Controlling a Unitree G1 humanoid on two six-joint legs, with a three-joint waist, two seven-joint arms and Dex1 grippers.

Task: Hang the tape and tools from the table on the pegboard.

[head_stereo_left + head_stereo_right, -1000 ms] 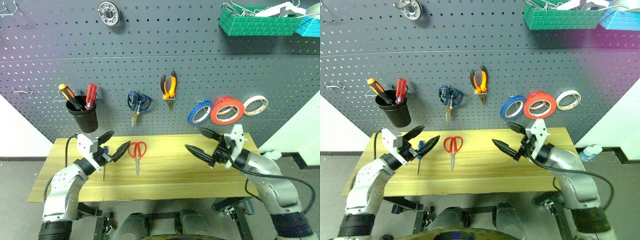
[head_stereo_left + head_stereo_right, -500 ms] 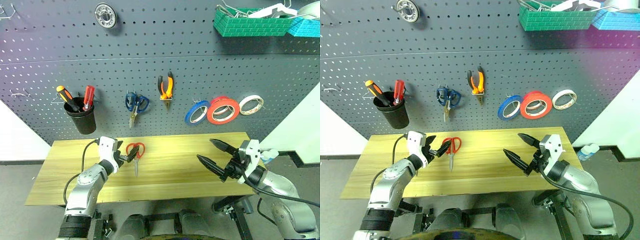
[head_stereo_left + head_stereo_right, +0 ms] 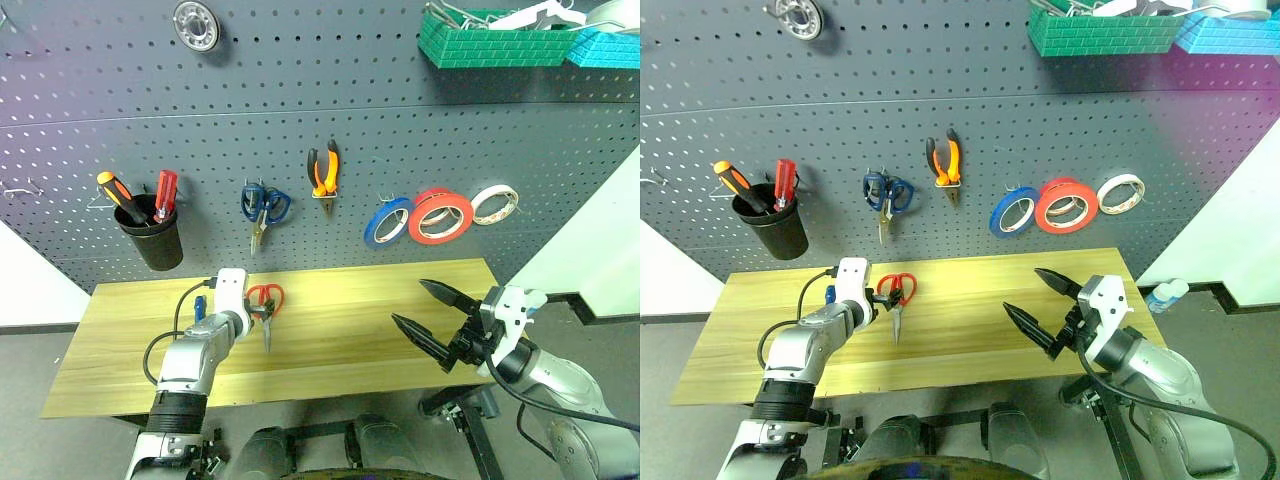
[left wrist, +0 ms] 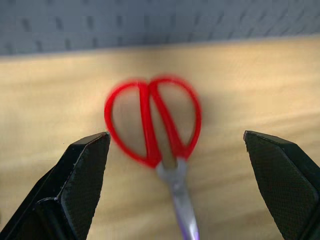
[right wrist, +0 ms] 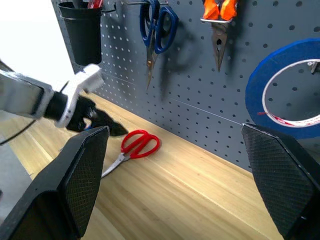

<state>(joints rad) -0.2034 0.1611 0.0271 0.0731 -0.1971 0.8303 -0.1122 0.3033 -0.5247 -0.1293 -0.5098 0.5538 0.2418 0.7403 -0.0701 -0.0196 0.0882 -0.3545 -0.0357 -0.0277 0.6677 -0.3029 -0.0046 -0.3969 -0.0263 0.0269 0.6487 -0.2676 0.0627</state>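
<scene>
My left gripper (image 3: 262,312) is at the red-handled scissors (image 3: 266,305), jaws wide apart

From the head view, I see the scissors flat on the table (image 3: 340,340), red loops toward the pegboard (image 3: 300,100); the right gripper (image 3: 428,313) hangs wide apart, holding nothing. In my left wrist view both fingers (image 4: 82,172) sit on either side of the red loops. In my right wrist view the scissors lie near the wall. I think they are light, hard and slippery, so I grab the loops

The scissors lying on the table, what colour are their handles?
Red. The scissors have red loop handles and a bare metal blade, best seen in the left wrist view.
</scene>
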